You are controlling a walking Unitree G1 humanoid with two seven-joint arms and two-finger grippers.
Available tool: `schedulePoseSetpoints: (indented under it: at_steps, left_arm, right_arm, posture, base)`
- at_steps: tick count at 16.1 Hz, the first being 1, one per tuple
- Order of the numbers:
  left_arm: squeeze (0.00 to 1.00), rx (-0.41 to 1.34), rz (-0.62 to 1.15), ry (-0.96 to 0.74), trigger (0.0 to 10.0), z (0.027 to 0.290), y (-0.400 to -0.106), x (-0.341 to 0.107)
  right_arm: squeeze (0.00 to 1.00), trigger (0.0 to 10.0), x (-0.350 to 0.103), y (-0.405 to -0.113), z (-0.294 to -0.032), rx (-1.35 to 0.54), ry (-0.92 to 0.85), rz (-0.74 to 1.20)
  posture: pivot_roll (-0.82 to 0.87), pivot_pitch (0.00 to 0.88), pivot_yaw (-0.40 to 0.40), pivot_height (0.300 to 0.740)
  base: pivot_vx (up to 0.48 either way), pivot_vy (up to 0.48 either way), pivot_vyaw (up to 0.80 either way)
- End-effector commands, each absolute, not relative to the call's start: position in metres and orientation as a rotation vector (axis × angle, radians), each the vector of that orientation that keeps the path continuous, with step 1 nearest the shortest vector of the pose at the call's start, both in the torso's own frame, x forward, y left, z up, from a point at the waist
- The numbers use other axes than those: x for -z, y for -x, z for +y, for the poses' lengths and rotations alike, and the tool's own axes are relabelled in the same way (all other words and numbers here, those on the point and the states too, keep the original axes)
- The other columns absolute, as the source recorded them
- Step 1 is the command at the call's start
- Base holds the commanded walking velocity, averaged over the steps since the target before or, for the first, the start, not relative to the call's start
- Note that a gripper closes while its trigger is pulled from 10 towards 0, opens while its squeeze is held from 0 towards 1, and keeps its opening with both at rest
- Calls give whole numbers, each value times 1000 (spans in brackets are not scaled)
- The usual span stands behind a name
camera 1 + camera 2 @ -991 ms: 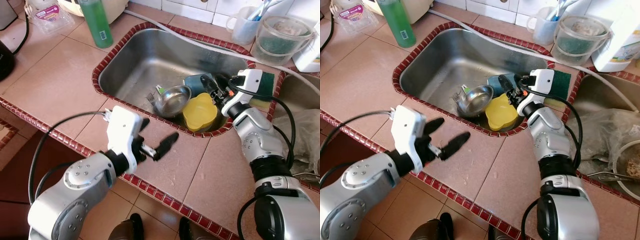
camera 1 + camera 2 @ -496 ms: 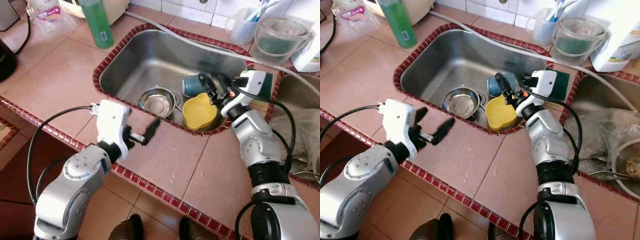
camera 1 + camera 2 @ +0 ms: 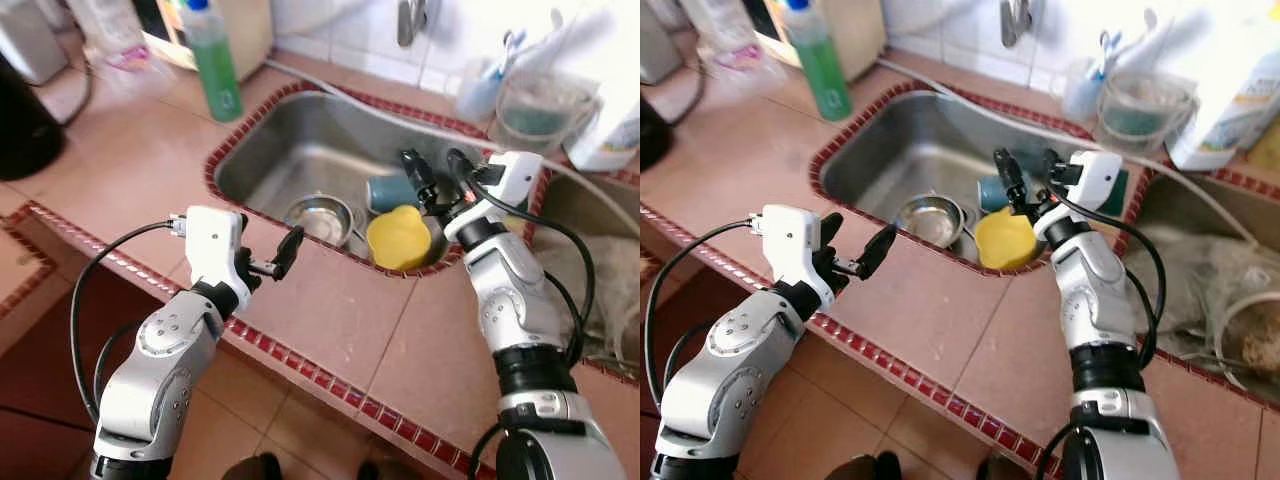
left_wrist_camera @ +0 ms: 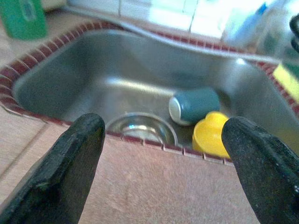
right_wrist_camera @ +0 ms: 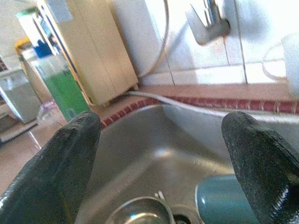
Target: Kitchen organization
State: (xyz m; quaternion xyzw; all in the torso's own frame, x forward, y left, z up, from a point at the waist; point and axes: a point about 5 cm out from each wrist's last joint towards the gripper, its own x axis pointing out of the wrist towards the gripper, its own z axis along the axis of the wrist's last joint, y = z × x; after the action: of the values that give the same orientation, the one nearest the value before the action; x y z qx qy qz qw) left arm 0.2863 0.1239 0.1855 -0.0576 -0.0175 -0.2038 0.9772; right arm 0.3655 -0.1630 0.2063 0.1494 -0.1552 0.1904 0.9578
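A steel sink point(image 3: 290, 140) holds a steel bowl point(image 3: 322, 215) lying flat, a teal cup point(image 3: 392, 192) on its side and a yellow cup point(image 3: 398, 238) by the near rim. My left gripper point(image 3: 856, 240) hovers open and empty over the tiled counter, just short of the sink's near rim and facing the bowl point(image 4: 140, 130). Above the yellow cup and the teal cup point(image 5: 224, 205), my right gripper point(image 3: 437, 170) is open, its fingers apart and holding nothing.
A green bottle point(image 3: 213, 60) and a black kettle point(image 3: 25, 125) stand on the counter at the left. Behind the sink are a faucet point(image 5: 208, 21), a white mug point(image 3: 478, 85) and a clear tub point(image 3: 535, 105). A second basin with a plastic bag point(image 3: 1185, 270) lies to the right.
The whole view has shifted with my head. The steel bowl went from tilted to flat. My left gripper moved left and forward over the counter; the right gripper rose a little above the yellow cup.
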Motion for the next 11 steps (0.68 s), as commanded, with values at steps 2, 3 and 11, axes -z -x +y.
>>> schedulePoseSetpoints:
  at_steps: [2, 3, 11]
  left_arm:
    - [0, 404, -46, 116, 10000, 128, -291, -183]
    - [0, 405, -57, 117, 10000, 129, -292, -182]
    - [0, 381, -58, 116, 10000, 134, -293, -157]
  right_arm:
    - [1000, 10000, -207, -358, -163, -389, -297, -336]
    - [1000, 10000, -204, -354, -164, -385, -289, -333]
    - [859, 10000, -181, -324, -171, -231, -133, -319]
  posture:
    - [-109, 63, 20, 740]
    - [-115, 51, 18, 740]
    - [-128, 28, 22, 740]
  base:
    - [0, 0, 0]
    - [0, 0, 0]
    - [0, 0, 0]
